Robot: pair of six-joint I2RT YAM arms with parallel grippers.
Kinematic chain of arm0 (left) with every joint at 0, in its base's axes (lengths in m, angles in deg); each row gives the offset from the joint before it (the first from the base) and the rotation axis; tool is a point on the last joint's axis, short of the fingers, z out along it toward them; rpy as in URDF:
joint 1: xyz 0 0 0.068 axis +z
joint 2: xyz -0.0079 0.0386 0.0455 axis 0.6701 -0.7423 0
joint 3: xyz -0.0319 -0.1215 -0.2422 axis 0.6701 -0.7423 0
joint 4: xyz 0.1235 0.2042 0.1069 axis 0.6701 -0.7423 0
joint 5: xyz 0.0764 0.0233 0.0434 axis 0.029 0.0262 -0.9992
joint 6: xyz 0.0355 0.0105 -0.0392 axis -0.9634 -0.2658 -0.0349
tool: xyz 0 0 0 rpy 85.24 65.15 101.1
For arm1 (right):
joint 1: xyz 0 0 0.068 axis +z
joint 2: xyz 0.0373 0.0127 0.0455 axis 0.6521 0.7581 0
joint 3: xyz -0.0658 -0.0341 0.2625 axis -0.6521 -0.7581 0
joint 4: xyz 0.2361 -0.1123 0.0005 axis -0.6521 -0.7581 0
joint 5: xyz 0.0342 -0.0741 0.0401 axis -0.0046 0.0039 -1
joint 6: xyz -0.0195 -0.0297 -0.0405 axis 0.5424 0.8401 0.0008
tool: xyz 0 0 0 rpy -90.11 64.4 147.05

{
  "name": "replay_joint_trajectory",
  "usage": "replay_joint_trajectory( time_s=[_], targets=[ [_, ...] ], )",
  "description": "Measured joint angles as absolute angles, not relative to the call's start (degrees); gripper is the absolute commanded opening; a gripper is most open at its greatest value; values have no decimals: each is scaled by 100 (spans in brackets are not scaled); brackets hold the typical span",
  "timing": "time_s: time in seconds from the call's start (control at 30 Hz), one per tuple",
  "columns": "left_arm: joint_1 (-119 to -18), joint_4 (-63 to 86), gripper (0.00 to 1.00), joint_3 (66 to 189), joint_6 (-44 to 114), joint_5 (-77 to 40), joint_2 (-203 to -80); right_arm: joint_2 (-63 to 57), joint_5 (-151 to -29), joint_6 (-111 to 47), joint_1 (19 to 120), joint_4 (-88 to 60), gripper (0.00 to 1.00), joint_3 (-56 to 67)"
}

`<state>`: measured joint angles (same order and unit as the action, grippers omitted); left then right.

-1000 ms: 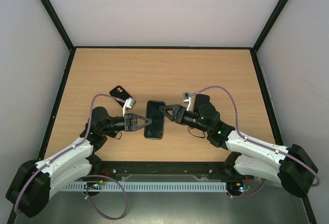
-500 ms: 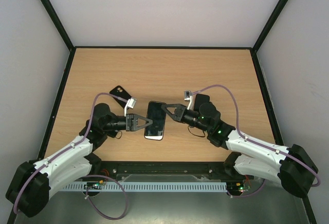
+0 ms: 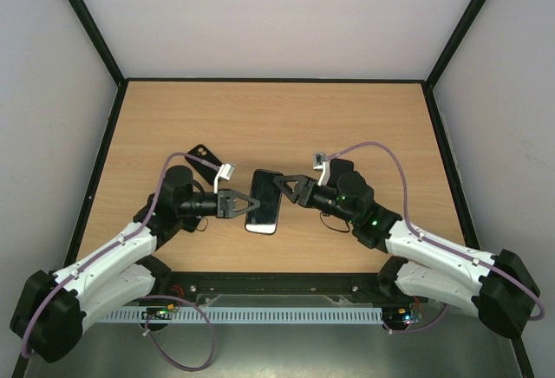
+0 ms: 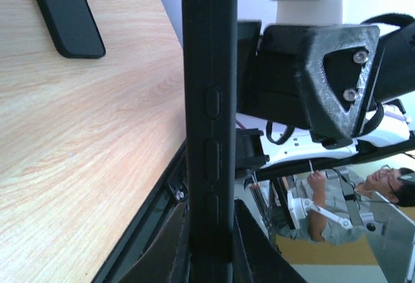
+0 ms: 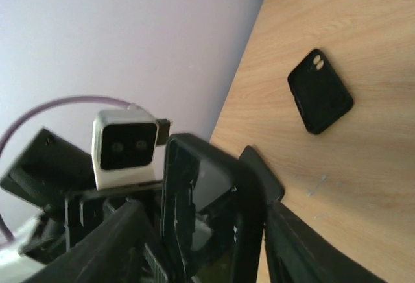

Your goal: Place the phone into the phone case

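Pale walls and a black frame close in a light wooden worktop. Over its near half, the left gripper is clenched on the phone, pinching the long edge closest to it. In the left wrist view the phone runs edge-on straight out from between the two fingers, with its side buttons facing the camera.

Directly ahead of the left gripper, across the width of the phone, the right gripper meets the opposite edge near one corner. In the right wrist view the phone stands between that gripper's dark fingers. Whether they press on it or only flank it I cannot tell.

Farther off, beyond the phone as the right gripper faces and out to the left gripper's side, the black phone case lies flat on the wood, well apart from the phone. The right wrist view shows the phone case with two small light openings at one end. The phone is outside it, held between the two grippers.
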<state>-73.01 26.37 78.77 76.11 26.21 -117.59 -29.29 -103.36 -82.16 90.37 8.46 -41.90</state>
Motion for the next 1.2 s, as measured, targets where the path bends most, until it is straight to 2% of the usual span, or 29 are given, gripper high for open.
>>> replay_joint_trajectory(
  time_s=[0.07, 0.13, 0.37, 0.57, 0.83, 0.97, 1.03, 1.1, 1.13, 1.2],
  targets=[
    [-7301, 2634, 3, 7870, 7721, 2516, -11757, -2929, -10399, -8330, 9037, 1001, 65, -4273],
    [-7297, 2639, 3, 7866, 7858, 2363, -11757, -2918, -10515, -8435, 9041, 1224, 67, -4421],
    [-7293, 2890, 3, 7866, 8136, 1967, -11759, -2650, -10989, -8890, 9050, 1880, 61, -4911],
    [-7293, 3238, 3, 7861, 8333, 1722, -11785, -2615, -11311, -9045, 9059, 2282, 46, -5025],
    [-7293, 3375, 3, 7861, 8424, 1550, -11826, -2385, -11538, -9270, 9055, 2725, 4, -5099],
    [-7290, 3319, 4, 7861, 8479, 1521, -11820, -2462, -11525, -9272, 9057, 2813, 2, -5173],
    [-7293, 3301, 17, 7861, 8488, 1489, -11791, -2501, -11514, -9248, 9059, 2806, 2, -5189],
    [-7293, 3205, 38, 7870, 8455, 1447, -11748, -2510, -11475, -9228, 9061, 2789, 2, -5189],
    [-7295, 3098, 54, 7877, 8407, 1384, -11722, -2512, -11455, -9211, 9072, 2771, 2, -5184],
    [-7249, 2755, 68, 7912, 8280, 1093, -11641, -2516, -11361, -9169, 9083, 2544, 2, -5175]
  ],
)
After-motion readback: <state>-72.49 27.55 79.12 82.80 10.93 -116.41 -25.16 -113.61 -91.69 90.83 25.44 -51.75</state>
